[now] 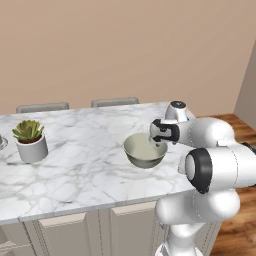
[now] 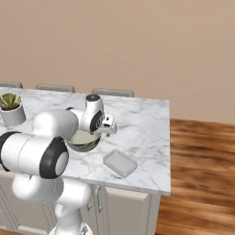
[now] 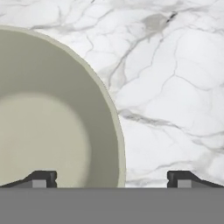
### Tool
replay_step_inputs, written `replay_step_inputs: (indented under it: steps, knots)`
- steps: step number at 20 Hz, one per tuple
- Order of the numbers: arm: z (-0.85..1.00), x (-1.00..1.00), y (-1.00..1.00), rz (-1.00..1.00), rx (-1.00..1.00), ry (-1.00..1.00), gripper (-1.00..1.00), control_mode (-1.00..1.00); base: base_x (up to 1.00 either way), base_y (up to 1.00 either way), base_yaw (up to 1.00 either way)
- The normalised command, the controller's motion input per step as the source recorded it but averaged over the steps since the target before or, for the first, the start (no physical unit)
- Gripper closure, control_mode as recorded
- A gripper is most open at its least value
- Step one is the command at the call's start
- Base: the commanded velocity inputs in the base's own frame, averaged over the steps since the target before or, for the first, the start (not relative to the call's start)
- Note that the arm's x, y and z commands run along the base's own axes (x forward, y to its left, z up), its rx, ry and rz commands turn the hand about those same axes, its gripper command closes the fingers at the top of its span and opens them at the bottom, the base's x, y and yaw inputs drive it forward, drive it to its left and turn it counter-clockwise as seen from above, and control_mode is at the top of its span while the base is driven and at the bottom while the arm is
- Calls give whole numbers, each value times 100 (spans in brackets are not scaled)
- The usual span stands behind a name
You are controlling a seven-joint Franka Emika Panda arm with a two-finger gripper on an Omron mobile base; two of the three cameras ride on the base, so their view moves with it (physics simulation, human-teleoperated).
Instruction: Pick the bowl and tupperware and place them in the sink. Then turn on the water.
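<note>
The pale grey-green bowl (image 1: 144, 151) stands upright on the white marble counter (image 1: 85, 170). My gripper (image 1: 159, 142) hangs open just above the bowl's right rim. In the hand view the gripper (image 3: 113, 179) straddles the rim: one fingertip (image 3: 41, 178) is over the bowl's (image 3: 48, 122) cream inside, the other over bare marble. Nothing is held. From the right base view, my arm hides part of the bowl (image 2: 86, 141). The flat pale tupperware (image 2: 120, 163) lies on the counter to the bowl's right, near the front edge. The sink and the water are out of view.
A small grey pot with a succulent (image 1: 31, 140) stands on the counter's left part. Chair backs (image 1: 115, 102) show behind the far edge. The counter ends on the right above a wooden floor (image 2: 202, 174).
</note>
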Motion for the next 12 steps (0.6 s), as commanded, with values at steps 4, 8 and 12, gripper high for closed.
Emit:
replay_step_inputs:
  steps: [4,8,12]
  knots:
    - [-20,6,0,0,0,0,-100,-100,0,0,0]
    - [-17,3,0,0,0,0,-100,-100,0,0,0]
    - [-13,0,0,0,0,1,-100,-100,0,0,0]
